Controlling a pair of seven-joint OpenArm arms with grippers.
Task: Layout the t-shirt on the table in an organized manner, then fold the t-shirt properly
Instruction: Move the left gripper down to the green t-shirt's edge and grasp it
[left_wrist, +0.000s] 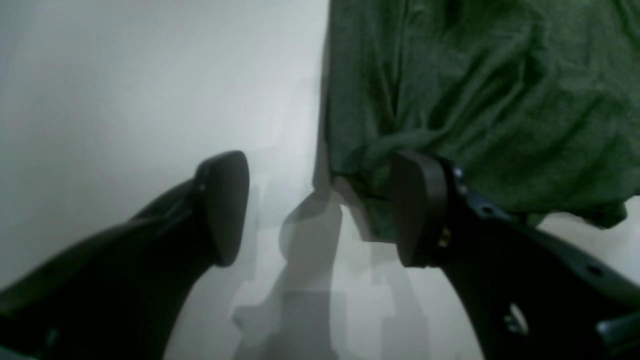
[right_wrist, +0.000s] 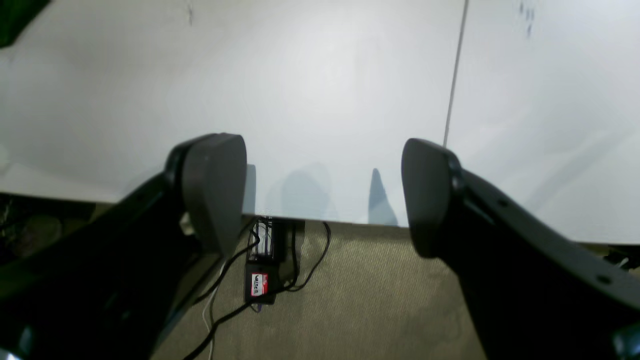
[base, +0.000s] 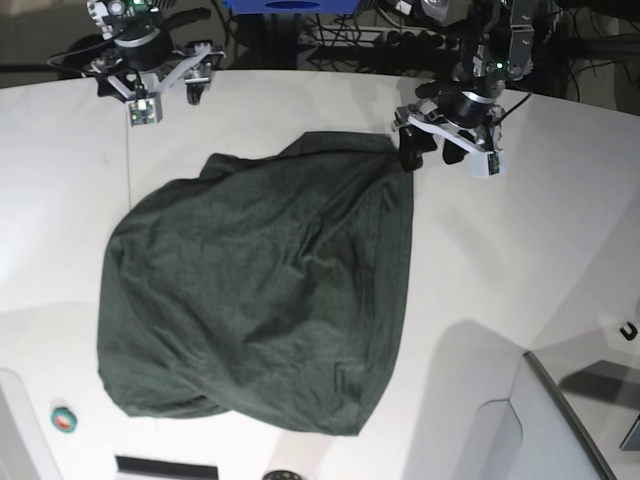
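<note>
- The t-shirt (base: 260, 290) lies spread in a rumpled, rounded heap across the middle of the table (base: 560, 250), one edge reaching up toward the left gripper (base: 440, 152) at the far side of the base view's right half.
- In your left wrist view, the left gripper (left_wrist: 320, 210) has its jaws apart with nothing between them; the shirt's (left_wrist: 480, 100) corner sits just beside the right-hand pad, which overlaps the cloth's hem in that view. Whether the pad touches the cloth you cannot tell.
- The other pad of that gripper hangs over bare tabletop (left_wrist: 125, 90), apart from the fabric.
- Your right gripper (base: 165, 92) is well apart from the shirt, near the table's far edge on the base view's left.
- In the right wrist view, the right gripper (right_wrist: 322, 197) also stands with jaws spread wide and empty, above the table edge (right_wrist: 320, 100); only a sliver of green cloth (right_wrist: 17, 17) shows in the top-left corner.
- Beyond that edge you see olive-brown carpet (right_wrist: 375, 290), with a black box bearing a red and white label (right_wrist: 258, 285) and black cables (right_wrist: 305, 270) trailing from it.
- A thin seam line (right_wrist: 454, 85) runs across the white top.
- A small round teal and red object (base: 64, 419) rests near the table's near left edge, clear of the shirt.
- The shirt is dark forest-green soft knit, creased in long folds; the tabletop is smooth, white and faintly glossy; the gripper pads are dark, rounded and matte.
</note>
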